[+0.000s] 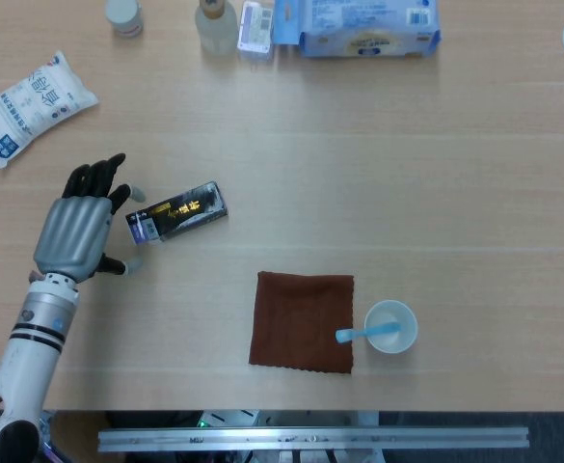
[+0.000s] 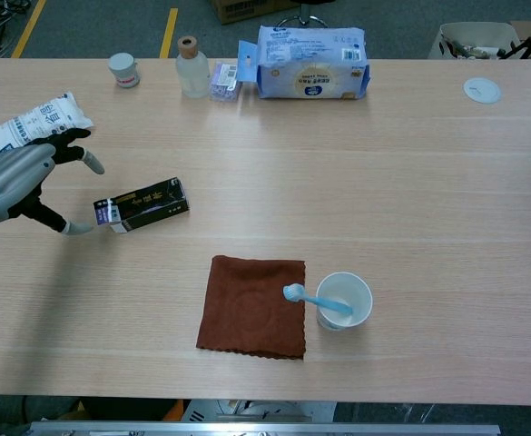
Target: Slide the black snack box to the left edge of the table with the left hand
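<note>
The black snack box point(image 1: 176, 213) point(image 2: 142, 205) lies flat on the wooden table, left of the middle, with gold print on top and a pale end facing left. My left hand point(image 1: 81, 226) point(image 2: 24, 176) hovers just left of the box with its fingers spread and nothing in it. Its fingertips point(image 1: 135, 193) come close to the box's left end; I cannot tell whether they touch. The right hand is out of both views.
A white snack bag point(image 1: 33, 102) lies at the far left. A brown cloth point(image 1: 302, 321) and a paper cup point(image 1: 391, 327) holding a blue toothbrush sit near the front. Along the back stand a small jar point(image 1: 122, 15), a bottle point(image 1: 216, 23) and a blue wipes pack point(image 1: 356, 27).
</note>
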